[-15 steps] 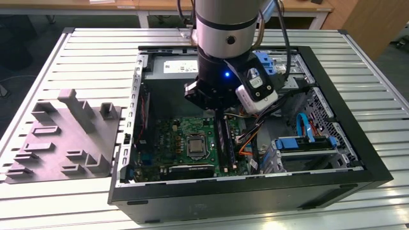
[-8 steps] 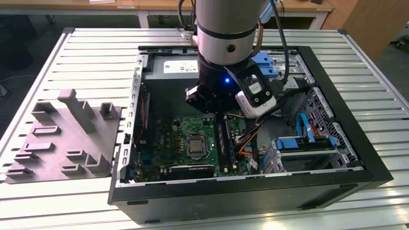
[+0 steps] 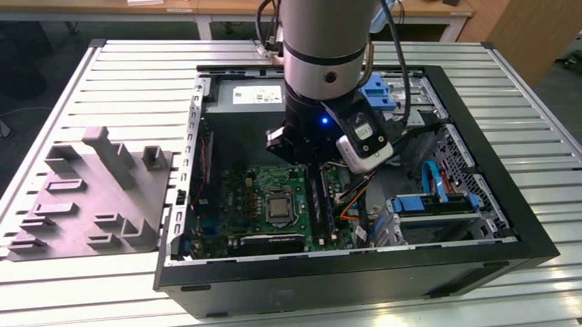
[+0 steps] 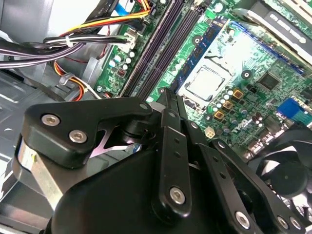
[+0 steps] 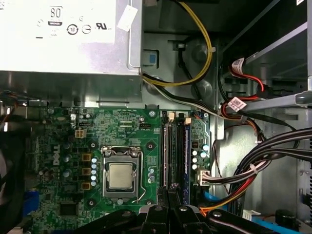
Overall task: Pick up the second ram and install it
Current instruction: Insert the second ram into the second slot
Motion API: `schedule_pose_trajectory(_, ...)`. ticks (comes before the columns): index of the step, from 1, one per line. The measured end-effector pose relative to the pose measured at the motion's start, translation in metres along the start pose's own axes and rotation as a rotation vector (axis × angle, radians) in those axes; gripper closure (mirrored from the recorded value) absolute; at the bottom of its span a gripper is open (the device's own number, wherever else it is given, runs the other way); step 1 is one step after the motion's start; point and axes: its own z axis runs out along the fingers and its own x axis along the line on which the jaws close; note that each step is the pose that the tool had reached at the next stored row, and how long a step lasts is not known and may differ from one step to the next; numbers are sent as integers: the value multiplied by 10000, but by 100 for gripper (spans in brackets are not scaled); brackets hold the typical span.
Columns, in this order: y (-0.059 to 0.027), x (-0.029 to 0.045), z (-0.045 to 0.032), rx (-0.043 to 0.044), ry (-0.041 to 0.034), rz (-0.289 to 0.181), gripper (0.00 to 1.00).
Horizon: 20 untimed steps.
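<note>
My gripper [image 4: 168,95] hangs inside the open computer case [image 3: 509,225], its fingertips just above the long memory slots [image 5: 175,151] of the green motherboard [image 5: 63,146]. The fingers look shut, and I see a thin board between them. The thin bluish board with black chips [image 4: 197,61] is held above the slots. I cannot tell whether it is the second ram. In the exterior view, the arm's wrist [image 3: 323,75] covers the fingers, above the slots [image 3: 319,201].
The grey power supply [image 5: 63,44] lies beyond the motherboard. Bundled cables [image 5: 253,165] run beside the slots. A black fan [image 4: 287,175] is close to the gripper body. A blue drive bracket [image 3: 432,204] is on the exterior view's right, a grey fixture [image 3: 91,197] outside the case.
</note>
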Motion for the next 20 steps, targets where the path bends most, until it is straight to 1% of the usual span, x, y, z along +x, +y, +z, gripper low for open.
schedule_pose_trajectory(7, -7, -61, 91, -11, -1, 44, 88)
schedule_pose_trajectory(16, -14, -65, 248, -32, -5, 119, 88)
schedule_pose_trajectory(20, -16, -63, 305, -43, -6, 130, 88)
